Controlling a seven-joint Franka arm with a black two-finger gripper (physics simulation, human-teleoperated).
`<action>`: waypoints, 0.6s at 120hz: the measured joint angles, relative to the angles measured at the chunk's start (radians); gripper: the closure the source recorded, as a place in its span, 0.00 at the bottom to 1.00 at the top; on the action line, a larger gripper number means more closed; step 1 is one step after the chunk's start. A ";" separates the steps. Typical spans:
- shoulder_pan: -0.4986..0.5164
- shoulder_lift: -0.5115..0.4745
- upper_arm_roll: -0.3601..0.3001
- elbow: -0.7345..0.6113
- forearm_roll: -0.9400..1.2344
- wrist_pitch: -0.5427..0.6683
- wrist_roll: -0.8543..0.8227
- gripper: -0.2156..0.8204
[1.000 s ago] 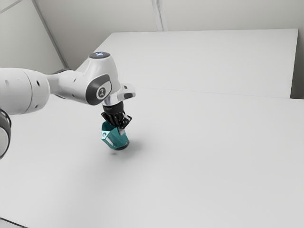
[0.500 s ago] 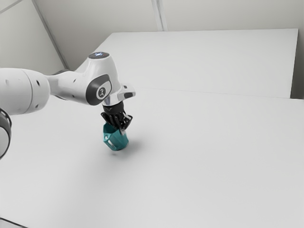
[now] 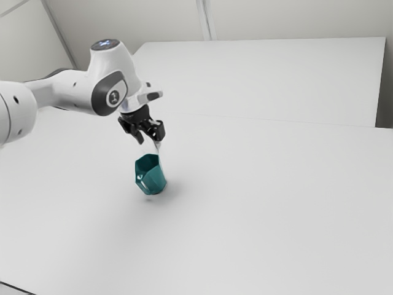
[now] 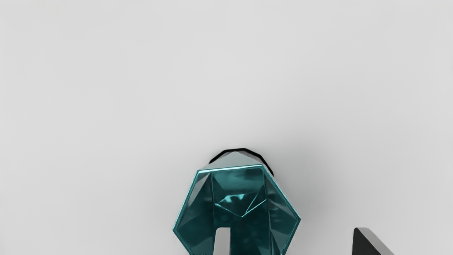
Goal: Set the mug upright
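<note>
A: Gripper (image 3: 150, 145), what state?
B: Black, two-fingered. Fingers (image 4: 222, 242) spread wide, a broad gap between them. Nothing gripped.
A: Position?
B: Above the mug, at the end of the white arm (image 3: 58, 92), which comes in from the exterior view's left. Wrist view: one finger overlaps the mug's mouth; the other is off to the side, over table. Cannot tell how closely the first one clears the rim.
A: And the teal faceted mug (image 3: 155, 181)?
B: On the white tabletop (image 3: 264, 209), left of centre in the exterior view, just below the gripper. Upright: mouth up, base down.
A: Details?
B: Angular rim, glossy dark interior, bright glints deep inside. Black edge (image 4: 243, 149) around the base, peeking out past the rim in the wrist view. Soft shadow on the tabletop, toward the exterior view's right of the mug.
</note>
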 joint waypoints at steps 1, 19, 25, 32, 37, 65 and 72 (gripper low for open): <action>0.001 -0.004 0.000 0.001 0.000 0.000 0.002 0.47; 0.019 -0.069 -0.001 0.059 0.001 -0.026 0.035 0.35; 0.026 -0.079 -0.001 0.104 0.002 -0.055 0.047 0.32; 0.034 -0.083 0.000 0.159 0.003 -0.094 0.061 0.30; 0.038 -0.084 0.003 0.199 0.008 -0.124 0.072 0.29; 0.051 -0.091 0.010 0.338 0.055 -0.274 0.112 0.25; 0.047 -0.101 0.012 0.349 0.076 -0.303 0.116 0.24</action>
